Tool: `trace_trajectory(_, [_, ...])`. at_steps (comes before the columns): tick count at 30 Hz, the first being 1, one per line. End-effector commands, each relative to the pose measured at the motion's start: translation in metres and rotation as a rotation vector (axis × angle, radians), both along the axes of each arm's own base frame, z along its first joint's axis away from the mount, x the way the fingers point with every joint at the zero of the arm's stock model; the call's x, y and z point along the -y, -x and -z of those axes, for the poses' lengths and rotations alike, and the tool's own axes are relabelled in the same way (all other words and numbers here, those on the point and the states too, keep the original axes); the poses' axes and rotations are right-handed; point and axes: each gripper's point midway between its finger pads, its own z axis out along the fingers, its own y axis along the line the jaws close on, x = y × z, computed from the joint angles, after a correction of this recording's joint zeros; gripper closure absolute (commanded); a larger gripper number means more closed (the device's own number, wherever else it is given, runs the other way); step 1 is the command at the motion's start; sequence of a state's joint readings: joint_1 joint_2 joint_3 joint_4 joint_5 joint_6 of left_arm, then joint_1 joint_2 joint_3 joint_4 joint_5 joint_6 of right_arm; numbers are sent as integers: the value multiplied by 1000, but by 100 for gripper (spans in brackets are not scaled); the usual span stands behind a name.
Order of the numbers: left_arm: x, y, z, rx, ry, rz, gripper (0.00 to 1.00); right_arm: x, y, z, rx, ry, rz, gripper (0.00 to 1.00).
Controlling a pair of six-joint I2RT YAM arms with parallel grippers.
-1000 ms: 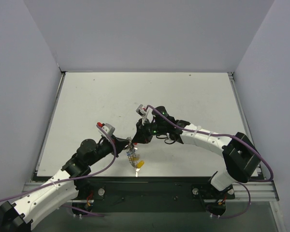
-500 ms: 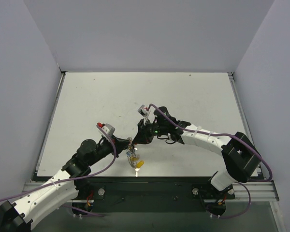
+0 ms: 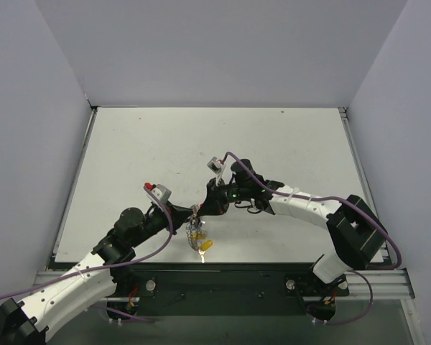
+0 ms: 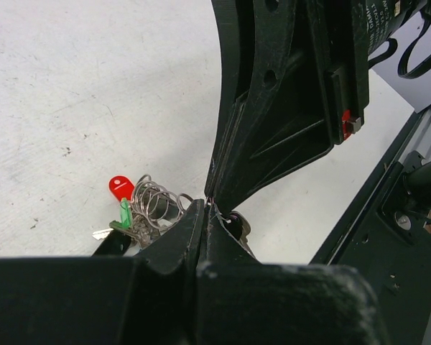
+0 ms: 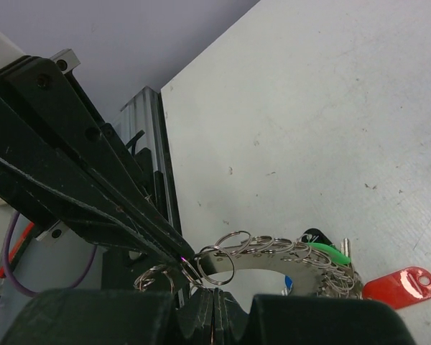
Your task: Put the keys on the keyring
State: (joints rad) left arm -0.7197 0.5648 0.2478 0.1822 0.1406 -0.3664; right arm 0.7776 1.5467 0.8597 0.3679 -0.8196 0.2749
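Pinched shut, left gripper (image 3: pixel 192 214) and right gripper (image 3: pixel 202 209) meet near the table's (image 3: pixel 273 136) front edge; right nips the bumpy silvery keyring (image 5: pixel 273 255). Plastic-headed keys (image 5: pixel 399 284) adjoin.

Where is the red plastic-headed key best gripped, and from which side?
Probably its red plastic head, by the edges, from the side away from the silvery bumpy-rimmed keyring: it juts clear there, while small rings hide its blade.

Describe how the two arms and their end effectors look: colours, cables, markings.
The left arm and right arm share white link shells with black joints, each trailed by a purple cable. The left end effector and right end effector are black with two tapered fingers. A green light shows on the right wrist; a red tab marks the left.
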Motion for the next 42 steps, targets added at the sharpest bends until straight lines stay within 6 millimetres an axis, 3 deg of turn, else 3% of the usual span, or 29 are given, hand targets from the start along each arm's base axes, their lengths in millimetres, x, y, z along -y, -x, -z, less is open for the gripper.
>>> trace_trajectory(1, [5,-3,-41,107,112,6,100,17,20,38,-135,87,-15,100])
trace_trajectory(19, [9,0,-40,106,100,34,100,8,26,25,-277,-21,-51,100])
trace_trajectory(31, [11,0,-39,103,87,47,100,13,18,16,-230,-35,-24,100])
trace_trajectory(35, [10,-4,-35,87,64,29,100,32,2,39,-196,81,76,100])
trace_trajectory(42, [7,-16,-24,31,22,-33,100,75,-34,42,-90,197,263,100])
